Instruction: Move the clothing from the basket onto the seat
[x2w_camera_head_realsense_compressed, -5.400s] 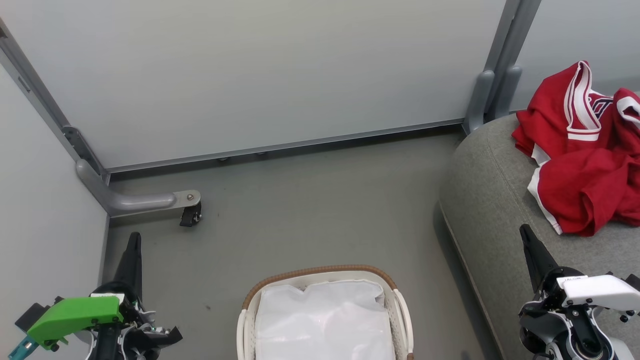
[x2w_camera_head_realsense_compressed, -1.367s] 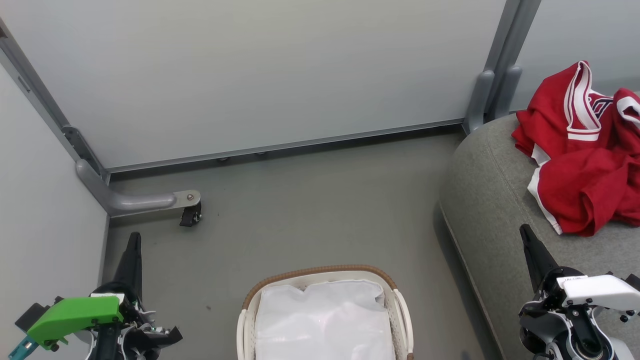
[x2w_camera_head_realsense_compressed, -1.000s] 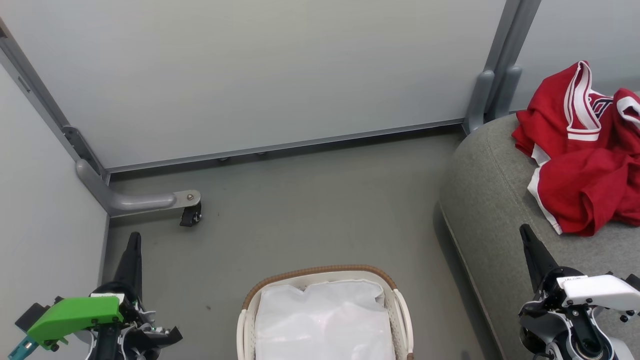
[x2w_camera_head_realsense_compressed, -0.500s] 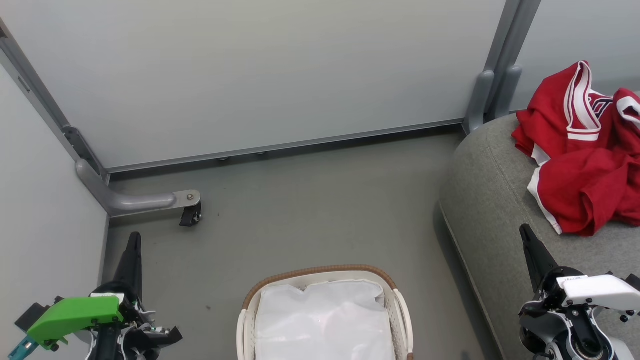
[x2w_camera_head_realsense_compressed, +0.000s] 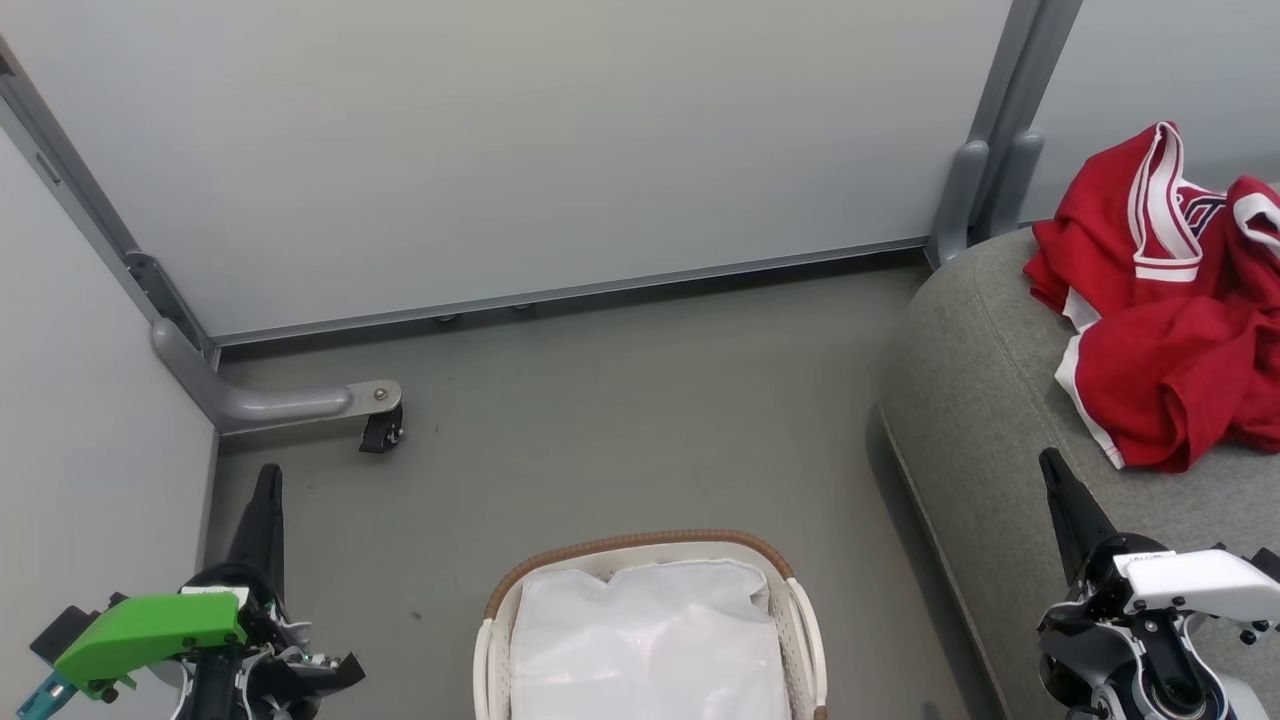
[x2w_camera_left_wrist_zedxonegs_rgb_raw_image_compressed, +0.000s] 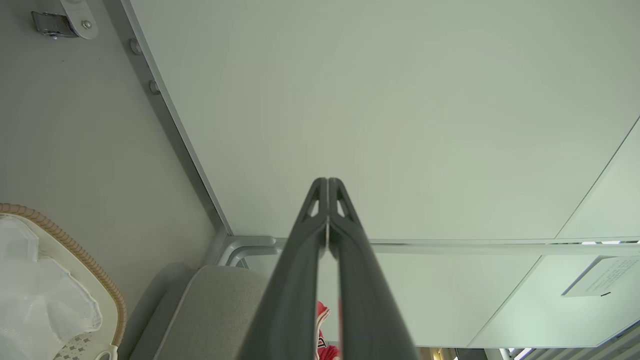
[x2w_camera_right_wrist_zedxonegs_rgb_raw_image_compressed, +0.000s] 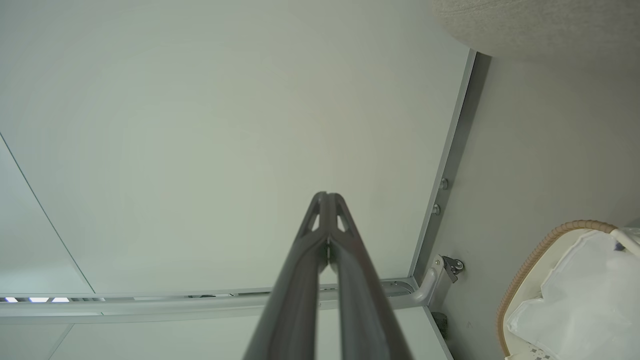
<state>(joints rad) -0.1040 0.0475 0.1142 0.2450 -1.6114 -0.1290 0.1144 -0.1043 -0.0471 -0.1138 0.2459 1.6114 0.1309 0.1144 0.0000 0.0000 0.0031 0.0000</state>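
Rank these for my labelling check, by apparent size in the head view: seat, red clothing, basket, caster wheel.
1. seat
2. clothing and basket: look alike, both cut off by the frame, so unranked
3. caster wheel

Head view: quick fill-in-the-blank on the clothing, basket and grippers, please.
1. The red clothing lies on the grey ____.
2. The basket holds just its white cloth ____.
3. The left gripper and the right gripper are both ____.
Missing words: seat; liner; shut.
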